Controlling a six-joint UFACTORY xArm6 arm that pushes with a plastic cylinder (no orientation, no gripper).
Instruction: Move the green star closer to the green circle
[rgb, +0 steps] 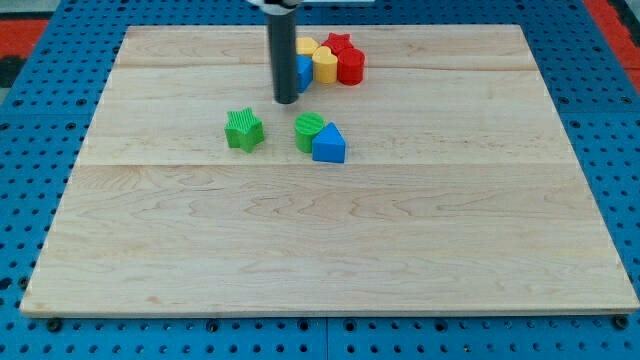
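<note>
While the pale wooden board lies flat on its blue pegboard base, grain running across it in long planks, we have a tidy scatter of ribbed plastic blocks near the view's top half. And there's the green star, squat and chunky with ridged sides, sitting alone toward the view's left of centre. Just to its right, across a small gap of bare wood, the green circle stands as a short cylinder, and the blue block, house-shaped with a pointed top, is pressed right against it on the lower right.

Up at the view's top, a cluster: a red star, a red block, a yellow block, another yellow piece behind, and a blue block partly hidden by the rod.

Now the arm: the dark rod drops straight down, upright, from the top edge, smooth and matte. My tip touches down above and between the green star and the green circle, clear of both, beside the upper blue block. No jaws here, just a bare rod holding nothing.
</note>
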